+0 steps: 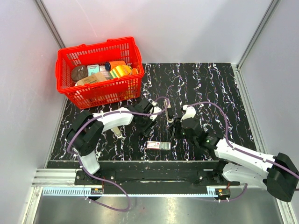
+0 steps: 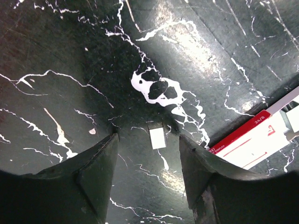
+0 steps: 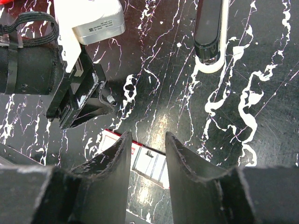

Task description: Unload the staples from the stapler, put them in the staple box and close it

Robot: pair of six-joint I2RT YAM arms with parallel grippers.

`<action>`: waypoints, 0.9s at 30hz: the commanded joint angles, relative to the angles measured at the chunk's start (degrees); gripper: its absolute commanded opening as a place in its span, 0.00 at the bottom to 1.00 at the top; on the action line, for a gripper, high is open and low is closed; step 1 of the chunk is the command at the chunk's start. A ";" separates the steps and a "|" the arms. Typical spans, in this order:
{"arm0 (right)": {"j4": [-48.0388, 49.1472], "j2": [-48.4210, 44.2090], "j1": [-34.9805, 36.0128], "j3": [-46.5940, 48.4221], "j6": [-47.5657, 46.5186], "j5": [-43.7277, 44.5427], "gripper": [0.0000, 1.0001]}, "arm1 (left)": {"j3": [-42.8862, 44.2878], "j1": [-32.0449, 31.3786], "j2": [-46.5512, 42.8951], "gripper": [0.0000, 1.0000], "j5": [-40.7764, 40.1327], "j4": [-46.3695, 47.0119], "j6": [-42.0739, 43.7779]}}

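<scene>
Your left gripper (image 2: 148, 136) hovers low over the black marbled table (image 2: 70, 46). Its jaws are partly apart and grip nothing, with a small pale scrap (image 2: 158, 138) lying between the tips. Your right gripper (image 3: 147, 136) is narrow and empty above the staple box (image 3: 150, 164). The stapler (image 3: 208, 32) sits on the table ahead of it.

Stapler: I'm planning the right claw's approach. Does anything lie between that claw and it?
Nothing visible does. In the right wrist view only bare marbled tabletop lies between the right claw and the stapler. The staple box lies by the claw's fingertips, on the near side, off that line.
</scene>
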 commanded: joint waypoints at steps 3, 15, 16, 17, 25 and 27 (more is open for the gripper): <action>2.32 -0.30 0.24 1.32 0.13 0.96 0.40 | 0.53 -1.11 0.76 0.57 0.14 1.88 -1.21; 1.62 -0.47 0.24 1.41 -0.75 1.40 0.40 | 1.76 -1.38 2.43 0.36 0.14 0.65 -1.03; 1.53 -0.47 0.24 1.32 -0.75 1.48 0.40 | 1.68 -1.37 2.43 0.35 0.14 0.56 -1.03; 1.44 -0.65 0.24 1.41 -0.84 1.40 0.41 | 1.76 -1.37 2.35 0.34 0.22 0.48 -1.03; 0.12 -1.26 0.24 2.20 -2.42 2.71 0.42 | 2.38 -2.17 3.05 0.29 0.57 -1.02 -1.65; 0.12 -1.09 0.24 2.29 -2.59 2.80 0.42 | 2.20 -2.17 2.96 0.26 0.40 -1.11 -1.82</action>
